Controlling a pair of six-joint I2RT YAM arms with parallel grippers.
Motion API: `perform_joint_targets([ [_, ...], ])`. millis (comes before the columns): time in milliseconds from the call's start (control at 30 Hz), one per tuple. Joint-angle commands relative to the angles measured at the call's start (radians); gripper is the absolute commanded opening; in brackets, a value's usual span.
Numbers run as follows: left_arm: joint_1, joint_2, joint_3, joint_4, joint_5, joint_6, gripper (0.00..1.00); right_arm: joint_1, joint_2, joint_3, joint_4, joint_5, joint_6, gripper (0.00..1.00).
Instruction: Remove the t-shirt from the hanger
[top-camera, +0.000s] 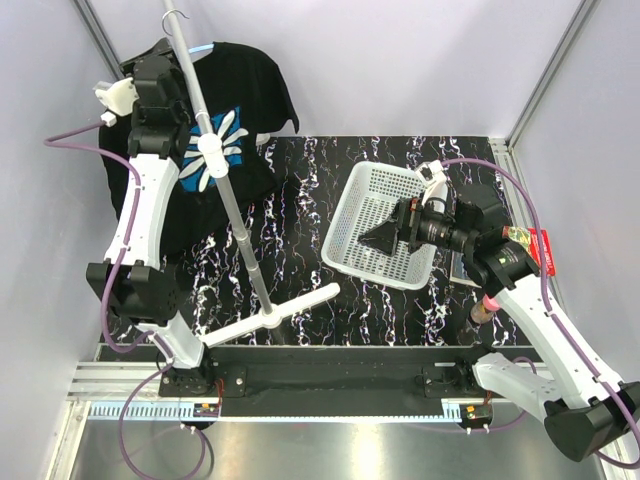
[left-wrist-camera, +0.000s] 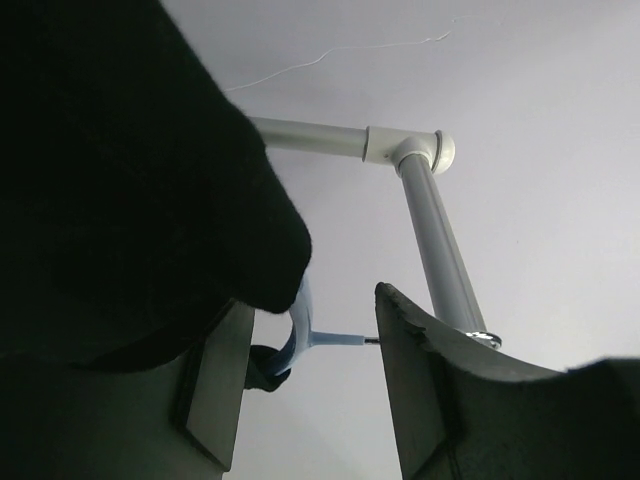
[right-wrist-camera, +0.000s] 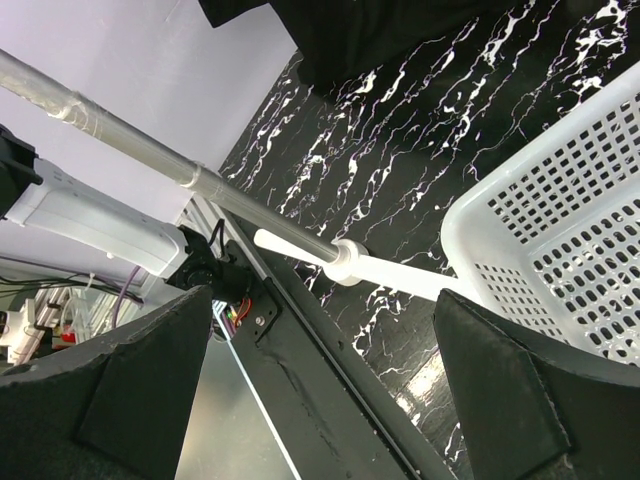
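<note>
The black t-shirt (top-camera: 245, 95) with its daisy print hangs at the back left on the light-blue hanger (top-camera: 200, 48). My left gripper (top-camera: 150, 58) is raised to the shirt's shoulder, by the hanger's top. In the left wrist view the t-shirt (left-wrist-camera: 120, 170) drapes over the left finger. The hanger (left-wrist-camera: 298, 325) and its thin neck show between the parted fingers of the left gripper (left-wrist-camera: 315, 300). My right gripper (top-camera: 383, 238) hovers open over the basket and holds nothing. The right gripper (right-wrist-camera: 322, 295) looks down at the table's front edge.
A tall grey pole stand (top-camera: 225, 190) with white crossbars leans across the left half of the table; its top bar (left-wrist-camera: 435, 240) is beside my left fingers. A white mesh basket (top-camera: 350, 200) sits at centre right, and its wall (right-wrist-camera: 560, 220) is by my right gripper.
</note>
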Motion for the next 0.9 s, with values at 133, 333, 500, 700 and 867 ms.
perform_joint_targets([
  [133,0.021,0.014,0.088,0.023,-0.058,0.009,0.53,0.013,-0.023,0.002,0.001,0.026,-0.024,1.00],
  [333,0.052,0.014,0.066,0.046,-0.027,0.000,0.43,0.013,-0.029,0.003,-0.004,0.027,-0.024,1.00],
  [500,0.064,0.006,0.046,0.061,-0.015,0.002,0.37,0.013,-0.032,0.002,-0.007,0.033,-0.025,1.00],
  [700,0.086,0.045,0.072,0.116,0.072,-0.023,0.12,0.013,-0.035,0.003,-0.010,0.036,-0.027,1.00],
  [867,0.081,0.068,0.144,0.152,0.103,-0.014,0.00,0.013,-0.035,0.006,-0.013,0.040,-0.027,1.00],
])
